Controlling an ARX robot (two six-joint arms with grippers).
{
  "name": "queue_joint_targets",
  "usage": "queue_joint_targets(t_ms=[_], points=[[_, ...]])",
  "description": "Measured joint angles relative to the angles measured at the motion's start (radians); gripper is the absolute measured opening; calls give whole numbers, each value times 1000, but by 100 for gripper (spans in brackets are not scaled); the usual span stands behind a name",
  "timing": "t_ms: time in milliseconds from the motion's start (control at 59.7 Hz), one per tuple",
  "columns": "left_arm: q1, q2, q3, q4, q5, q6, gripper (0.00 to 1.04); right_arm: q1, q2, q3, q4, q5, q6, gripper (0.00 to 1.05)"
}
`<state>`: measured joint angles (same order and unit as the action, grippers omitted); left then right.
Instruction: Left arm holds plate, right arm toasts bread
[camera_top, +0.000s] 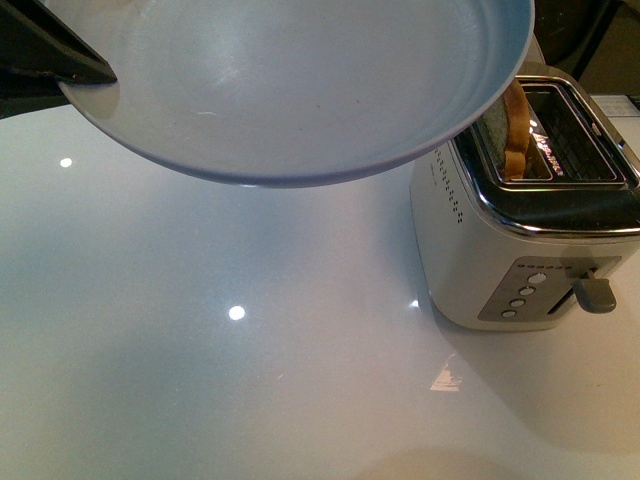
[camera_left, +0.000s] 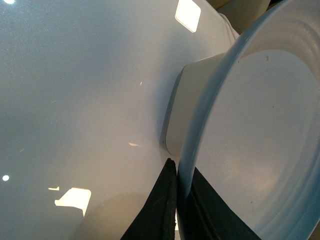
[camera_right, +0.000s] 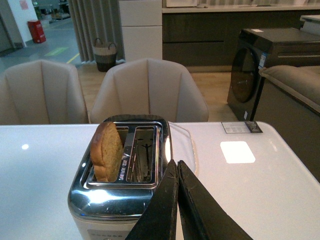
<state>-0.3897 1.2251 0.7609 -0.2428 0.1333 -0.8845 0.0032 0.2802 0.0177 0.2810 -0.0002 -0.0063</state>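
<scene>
Currently: slice of light brown bread with darker crust (camera_right: 106, 151) stands on edge in the chrome two-slot toaster (camera_right: 115, 200). Long axis is vertical, rounded top is up, upper half sits proud of the slot and leans slightly. It's in the slot farther from the right gripper (camera_right: 176, 172). Those black fingers are pressed together with nothing between them, tips short of the toaster and higher than it, not touching it.

Round pale blue-grey shallow plate (camera_top: 300, 90) is pinched at its rim by the left gripper (camera_left: 181, 192), one finger on each face. It's tilted, up off the glossy white table (camera_top: 200, 380). The rim opposite the fingers overlaps the toaster in front view.
</scene>
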Motion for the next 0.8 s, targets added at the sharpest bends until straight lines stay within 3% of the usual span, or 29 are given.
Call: queue_joint_targets(t_ms=[368, 469, 737, 804], points=[[0, 0, 0, 0, 0, 0, 3, 0, -104, 0, -104, 0, 0, 2], [0, 0, 0, 0, 0, 0, 3, 0, -227, 0, -260, 3, 0, 2], [0, 0, 0, 0, 0, 0, 3, 0, -273, 0, -279, 2, 1, 2], [0, 0, 0, 0, 0, 0, 3, 0, -274, 0, -280, 2, 2, 13]])
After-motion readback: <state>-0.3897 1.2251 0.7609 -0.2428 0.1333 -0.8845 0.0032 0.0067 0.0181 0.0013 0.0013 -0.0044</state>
